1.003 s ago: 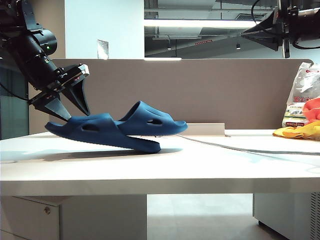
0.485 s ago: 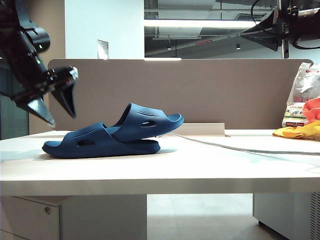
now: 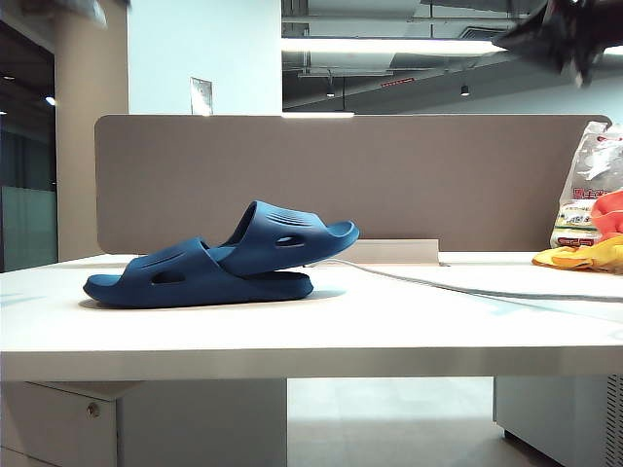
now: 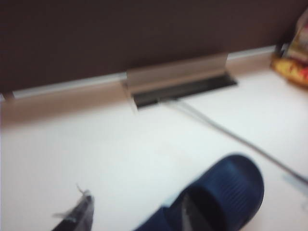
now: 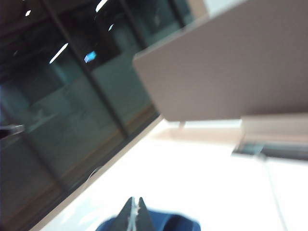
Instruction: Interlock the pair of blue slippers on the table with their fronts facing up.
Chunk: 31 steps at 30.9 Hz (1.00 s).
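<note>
Grey-brown divider panel (image 3: 331, 180) stands along the table's back edge. Behind the panel, a pale blue-white wall (image 3: 204, 58) bears a small plate (image 3: 201, 96). Right of that wall, a long ceiling strip light (image 3: 389, 46) glows under dark ductwork. Left of the panel, a beige column (image 3: 90, 136), then dark glazing (image 3: 27, 185). Below the panel's base, a cable slot (image 4: 185, 89). Pale floor (image 3: 389, 423) under the table.

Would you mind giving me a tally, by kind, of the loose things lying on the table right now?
Blue slippers: 2, nested together on the table
Grey cable: 1
Plastic bag: 1
Yellow and orange bundle: 1
Total: 5
Left gripper and right gripper hold nothing.
</note>
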### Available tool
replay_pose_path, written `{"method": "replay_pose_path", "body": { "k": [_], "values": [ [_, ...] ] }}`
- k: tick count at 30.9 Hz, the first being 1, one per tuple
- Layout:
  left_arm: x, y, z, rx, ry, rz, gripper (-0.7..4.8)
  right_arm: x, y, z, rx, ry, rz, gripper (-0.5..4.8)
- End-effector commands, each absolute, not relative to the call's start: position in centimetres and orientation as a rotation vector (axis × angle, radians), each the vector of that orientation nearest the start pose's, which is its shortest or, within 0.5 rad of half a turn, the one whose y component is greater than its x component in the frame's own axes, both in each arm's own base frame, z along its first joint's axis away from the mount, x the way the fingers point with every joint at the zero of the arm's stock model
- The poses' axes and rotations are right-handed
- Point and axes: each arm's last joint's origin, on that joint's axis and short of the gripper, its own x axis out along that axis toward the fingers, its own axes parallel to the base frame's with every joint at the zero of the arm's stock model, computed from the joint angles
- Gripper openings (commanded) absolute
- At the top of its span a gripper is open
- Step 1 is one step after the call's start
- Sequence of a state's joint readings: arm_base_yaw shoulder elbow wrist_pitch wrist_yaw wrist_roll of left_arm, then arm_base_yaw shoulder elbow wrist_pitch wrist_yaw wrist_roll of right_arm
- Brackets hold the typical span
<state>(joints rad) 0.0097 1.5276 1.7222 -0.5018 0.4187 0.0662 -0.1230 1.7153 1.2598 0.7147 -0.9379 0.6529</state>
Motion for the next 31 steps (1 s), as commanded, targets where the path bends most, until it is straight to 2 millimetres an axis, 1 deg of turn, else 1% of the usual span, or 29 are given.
{"method": "replay_pose_path", "body": {
  "k": [1, 3, 5, 8, 11, 15, 17, 22, 24, 27, 29, 31],
  "values": [
    [29.5, -1.0, 48.1, -0.003, 0.121, -0.417, 2.03, 36.7, -3.1, 36.4, 0.435, -0.065, 0.804, -0.05],
    [27.3, -1.0, 49.8, 0.010, 0.047, -0.417, 1.68, 35.6, -3.2, 37.8, 0.426, -0.092, 0.784, -0.05],
    [25.1, -1.0, 51.2, 0.025, -0.015, -0.416, 1.68, 34.1, -3.8, 39.3, 0.416, -0.115, 0.745, -0.05],
    [21.9, -1.0, 52.6, 0.045, -0.068, -0.415, 1.68, 31.6, -4.2, 41.4, 0.372, -0.140, 0.688, -0.05],
    [18.9, -1.0, 53.2, 0.101, -0.079, -0.387, 1.68, 29.0, -4.6, 42.9, 0.344, -0.130, 0.622, -0.05],
    [15.7, -0.9, 53.1, 0.157, -0.030, -0.343, 1.68, 25.5, -4.8, 44.2, 0.334, -0.080, 0.566, -0.05],
    [14.3, -0.9, 52.8, 0.169, -0.011, -0.345, 1.67, 23.8, -4.6, 44.9, 0.334, -0.066, 0.553, -0.05],
    [11.1, -0.9, 50.9, 0.158, -0.047, -0.341, 1.13, 19.4, -3.4, 46.4, 0.312, -0.075, 0.553, -0.05],
    [9.8, -0.9, 49.8, 0.147, -0.070, -0.334, 1.11, 17.7, -2.9, 47.0, 0.304, -0.088, 0.554, -0.05],
    [8.2, -0.7, 47.9, 0.147, -0.091, -0.260, 1.10, 14.9, -2.2, 47.7, 0.278, -0.123, 0.522, -0.05],
    [7.4, -0.6, 46.6, 0.127, -0.097, -0.216, 1.10, 13.1, -1.8, 47.7, 0.252, -0.130, 0.464, -0.05],
    [6.7, -0.6, 45.2, 0.109, -0.106, -0.209, 1.04, 11.5, -1.5, 47.3, 0.212, -0.114, 0.385, -0.05]
  ]
}}
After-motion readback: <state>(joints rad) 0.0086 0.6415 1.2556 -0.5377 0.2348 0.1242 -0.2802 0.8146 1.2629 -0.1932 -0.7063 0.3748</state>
